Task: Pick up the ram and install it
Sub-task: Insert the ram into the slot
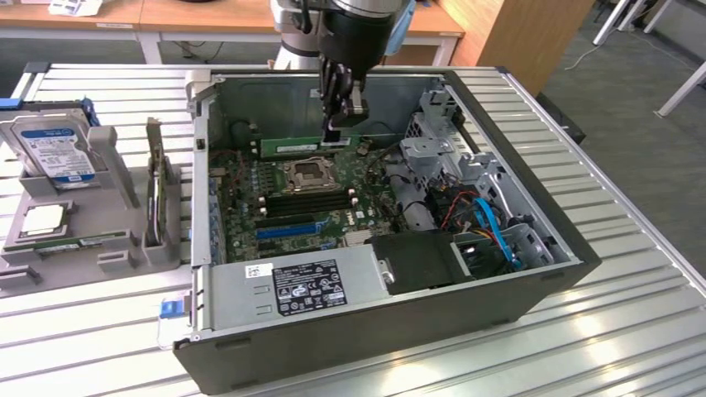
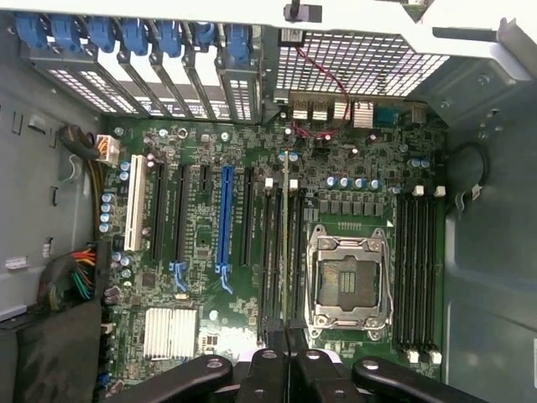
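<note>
Ram (image 1: 300, 147) is held clamped edge-on in the gripper (image 1: 337, 124), over the black slots (image 2: 270, 252) between the CPU socket and the blue slot. If tilted/off-line, slot gets missed, contacts could be damaged imo.

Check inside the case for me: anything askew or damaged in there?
Nothing stands out. The ram sits straight in the shut pincer, running parallel to the black slots beside the empty CPU socket.
</note>
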